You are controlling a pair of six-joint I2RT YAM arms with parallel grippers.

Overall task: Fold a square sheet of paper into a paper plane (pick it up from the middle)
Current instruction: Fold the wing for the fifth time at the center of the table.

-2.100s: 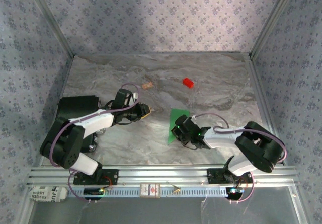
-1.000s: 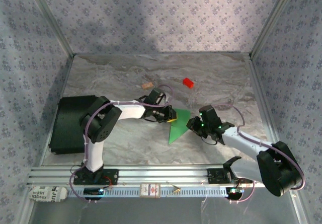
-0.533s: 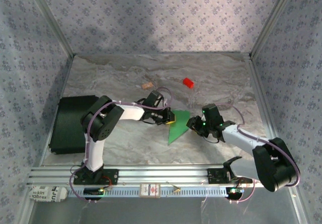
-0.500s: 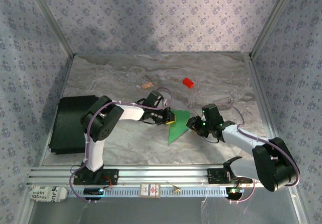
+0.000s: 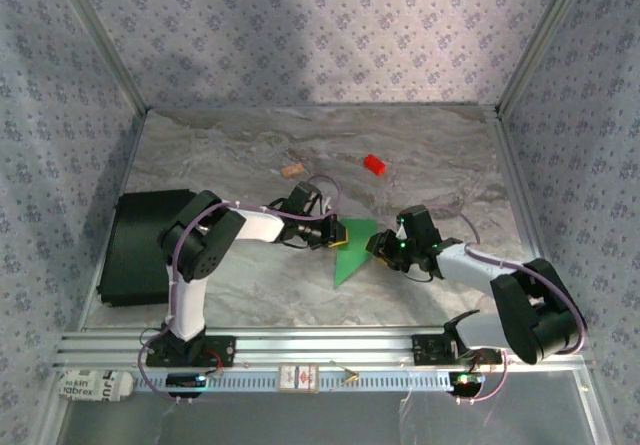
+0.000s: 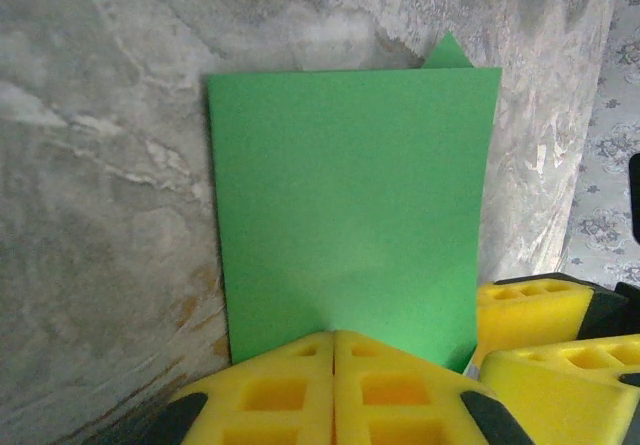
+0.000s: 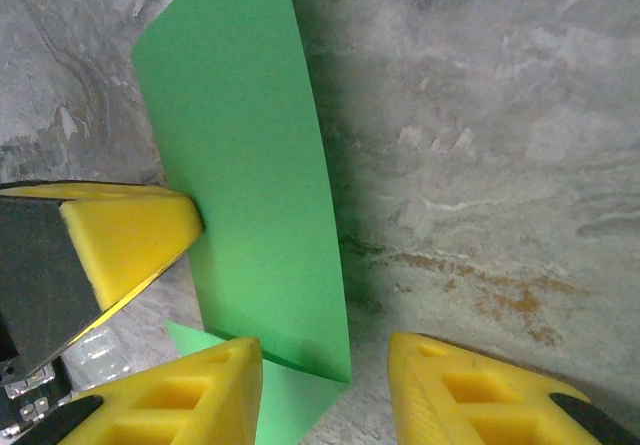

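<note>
**Item 1, your left claw** (image 6: 333,350): the yellow pads are pressed together with no gap. The near edge of the square sheet of paper (image 6: 350,205) runs into their seam, so it reads as pinched there. From the right wrist you see one of its pads (image 7: 130,235) touching the sheet's side edge.

**Item 2, your right claw** (image 7: 325,353): the pads are partly apart and hold nothing. The lower corner of the sheet's raised flap sits in the gap between them. As far as you can make out, it touches neither pad.

**Item 3, the sheet:** bright green and already folded. One flap stands up off the table (image 5: 250,285), slightly curved, with a second layer lying flat under it. It stretches straight ahead of the left claw and lies between the two claws, which face each other closely across it.

**Item 4, red block** (image 5: 374,164): beyond the right claw, well apart from it.

**Item 5, tan piece** (image 5: 292,170): beyond the left claw, apart from it.

**Item 6, black slab** (image 5: 140,245): well behind the left claw, lying flat beside that arm's elbow.
</note>
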